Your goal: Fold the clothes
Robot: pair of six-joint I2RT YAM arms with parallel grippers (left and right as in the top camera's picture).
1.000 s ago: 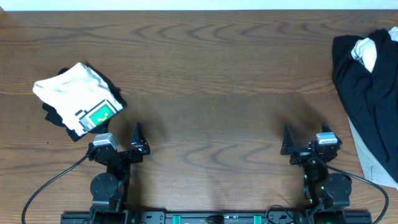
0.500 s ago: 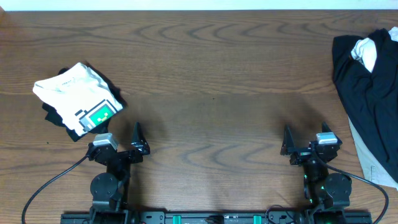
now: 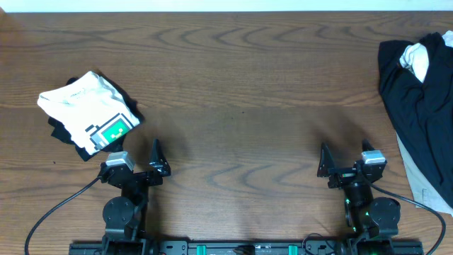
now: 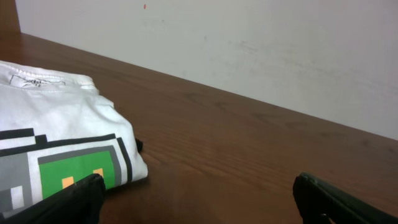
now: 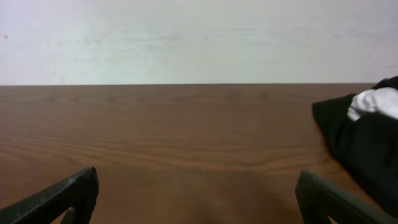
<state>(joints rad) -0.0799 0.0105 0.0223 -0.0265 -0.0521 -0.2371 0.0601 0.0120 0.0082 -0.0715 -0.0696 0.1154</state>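
A folded white shirt with a green pixel print [image 3: 88,113] lies on a dark garment at the table's left; it also shows in the left wrist view [image 4: 56,155]. A crumpled pile of black and white clothes [image 3: 417,92] lies at the right edge and shows in the right wrist view [image 5: 364,134]. My left gripper [image 3: 141,161] is open and empty near the front edge, just right of the folded shirt. My right gripper [image 3: 347,159] is open and empty near the front edge, left of the pile.
The brown wooden table [image 3: 241,92] spans the whole view. A white wall [image 5: 199,37] stands behind its far edge. A light grey cloth [image 3: 425,188] lies under the pile at the front right.
My right gripper has shifted very slightly to the left. Nothing else has moved.
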